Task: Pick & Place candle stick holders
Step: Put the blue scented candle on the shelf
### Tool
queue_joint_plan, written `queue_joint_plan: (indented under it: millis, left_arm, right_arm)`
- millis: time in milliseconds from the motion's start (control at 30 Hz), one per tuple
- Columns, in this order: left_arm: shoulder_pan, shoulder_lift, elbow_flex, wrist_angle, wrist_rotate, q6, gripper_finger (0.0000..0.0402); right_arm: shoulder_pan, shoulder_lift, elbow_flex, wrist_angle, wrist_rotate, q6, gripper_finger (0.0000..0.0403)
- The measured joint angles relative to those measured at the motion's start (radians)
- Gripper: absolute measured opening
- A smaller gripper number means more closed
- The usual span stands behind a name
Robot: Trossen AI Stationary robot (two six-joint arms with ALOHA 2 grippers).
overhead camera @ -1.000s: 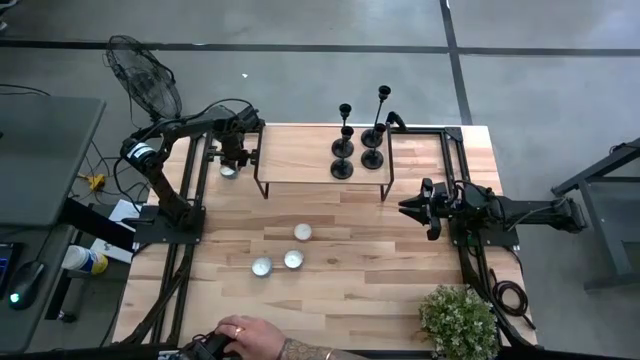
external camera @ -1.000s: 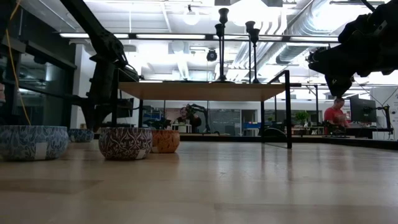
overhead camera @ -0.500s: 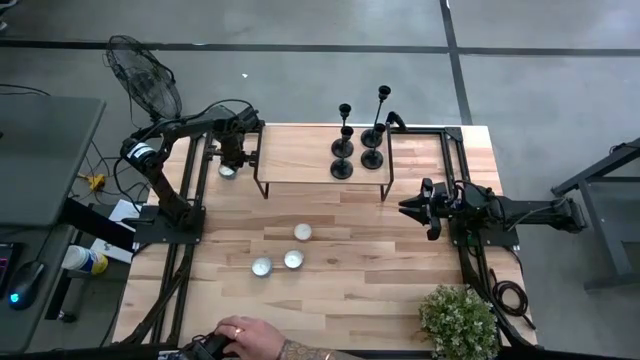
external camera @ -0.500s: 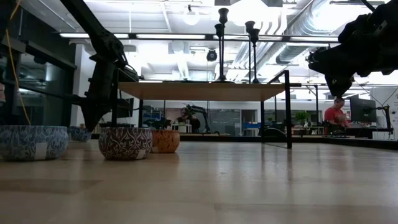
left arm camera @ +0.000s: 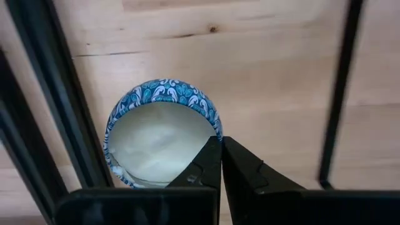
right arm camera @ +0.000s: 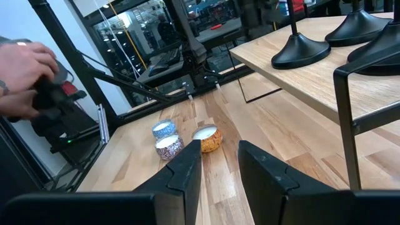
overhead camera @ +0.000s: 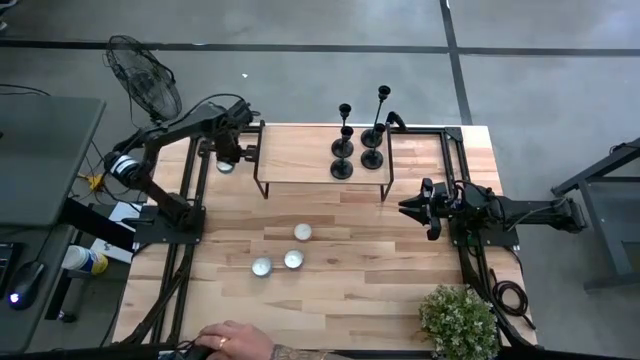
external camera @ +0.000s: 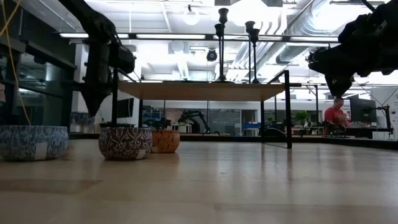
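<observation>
The left hand (left arm camera: pixel 220 164) lifts a blue-patterned candle tin (left arm camera: pixel 162 131) by its rim off the surface (overhead camera: pixel 340 290) — the candle stick holders (overhead camera: pixel 358 140) stand on the raised shelf (overhead camera: pixel 300 160); the right hand (overhead camera: pixel 412 208) waits, half spread.

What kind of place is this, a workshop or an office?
Most likely a robotics lab in an open industrial hall. Two dark robot arms are fixed to a wooden table, exposed ducts run along the ceiling, and another robot arm stands at a station behind.
</observation>
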Motion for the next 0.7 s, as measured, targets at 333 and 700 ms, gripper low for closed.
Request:
queue_joint_plan:
  millis: [333, 700]
  left_arm:
    - [0.001, -0.077, 0.219, -0.146, 0.010, 0.021, 0.0000]
    - [0.019, -0.054, 0.504, -0.249, -0.002, 0.123, 0.0000]
  right_arm:
    - [0.000, 0.000, 0.000, 0.000, 0.000, 0.000, 0.0098]
    - [0.000, 0.000, 0.000, 0.000, 0.000, 0.000, 0.0098]
